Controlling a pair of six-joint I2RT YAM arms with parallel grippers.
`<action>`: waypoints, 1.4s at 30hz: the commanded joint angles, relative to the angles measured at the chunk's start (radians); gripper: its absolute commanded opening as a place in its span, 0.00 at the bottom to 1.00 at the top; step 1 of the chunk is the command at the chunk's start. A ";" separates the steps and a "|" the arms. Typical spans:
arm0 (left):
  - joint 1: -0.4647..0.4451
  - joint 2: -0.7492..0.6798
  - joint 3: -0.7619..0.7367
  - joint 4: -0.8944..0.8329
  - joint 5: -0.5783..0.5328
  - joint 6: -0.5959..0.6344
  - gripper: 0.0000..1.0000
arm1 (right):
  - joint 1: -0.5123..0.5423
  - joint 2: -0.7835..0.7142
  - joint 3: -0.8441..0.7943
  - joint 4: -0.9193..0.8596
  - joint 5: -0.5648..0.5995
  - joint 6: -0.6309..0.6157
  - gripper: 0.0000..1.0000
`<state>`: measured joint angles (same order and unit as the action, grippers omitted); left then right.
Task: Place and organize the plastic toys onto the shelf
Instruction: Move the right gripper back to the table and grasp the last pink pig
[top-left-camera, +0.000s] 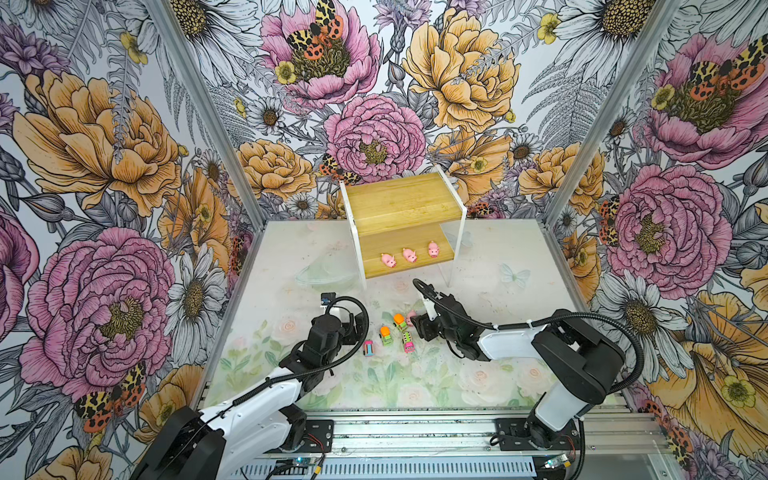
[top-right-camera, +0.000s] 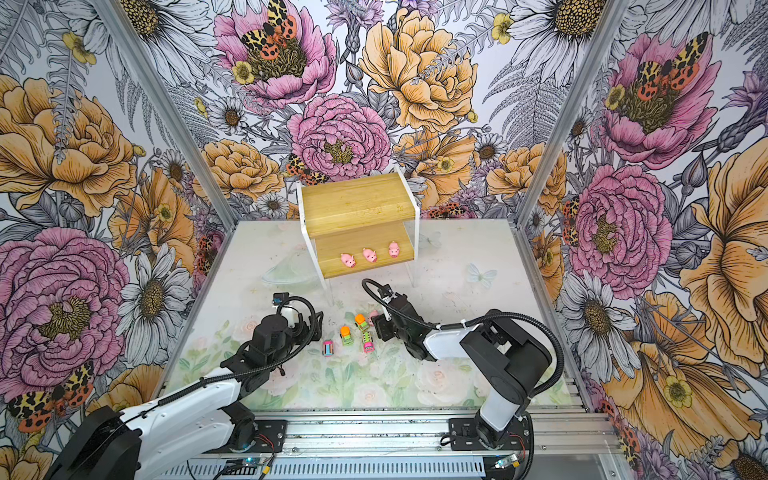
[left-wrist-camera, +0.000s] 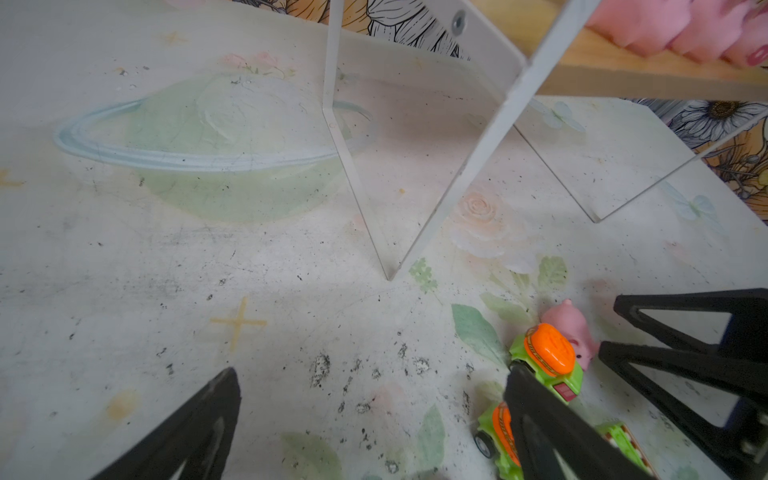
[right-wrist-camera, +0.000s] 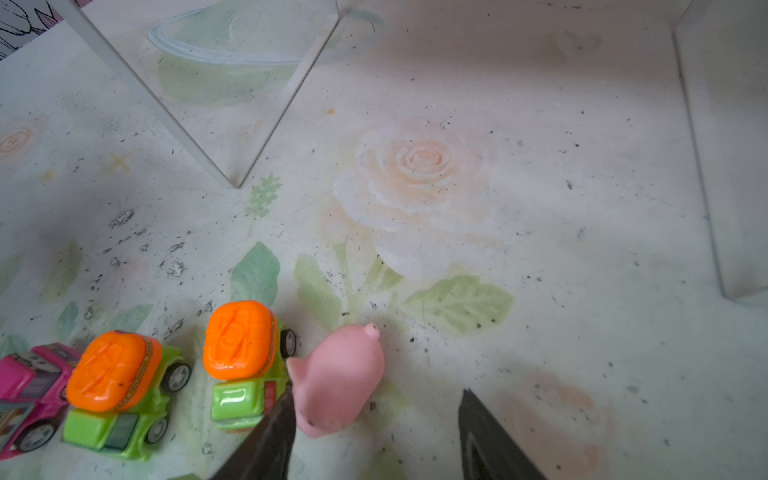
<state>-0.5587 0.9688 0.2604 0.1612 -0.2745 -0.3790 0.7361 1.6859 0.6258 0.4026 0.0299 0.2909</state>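
Fourth pig (top-left-camera: 411, 317) on the worktop (top-left-camera: 498, 374): mostly hidden behind the right arm (top-left-camera: 449, 328) in both top views; only a pink edge shows. Left fingers (left-wrist-camera: 195, 428): covered by the left arm (top-left-camera: 328, 332) in both top views, cropped at the frame edge in the left wrist view; one hides part of a green truck (left-wrist-camera: 494, 432). Shelf pigs (left-wrist-camera: 681, 29): blurred, cropped. Pink car (right-wrist-camera: 25, 390): cropped in the right wrist view. Right fingers (right-wrist-camera: 486, 436): bases out of frame.
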 joint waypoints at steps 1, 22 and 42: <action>0.008 0.003 0.008 -0.013 0.015 -0.006 0.99 | 0.000 0.035 0.031 0.055 -0.041 0.021 0.62; 0.007 0.009 0.006 -0.007 0.012 -0.006 0.99 | -0.007 0.102 0.054 0.052 -0.043 0.056 0.53; 0.007 0.025 0.005 0.000 0.014 -0.004 0.99 | -0.047 0.043 0.015 0.015 -0.099 0.021 0.53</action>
<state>-0.5587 0.9901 0.2604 0.1539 -0.2745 -0.3790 0.6914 1.7302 0.6178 0.4156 -0.0513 0.3271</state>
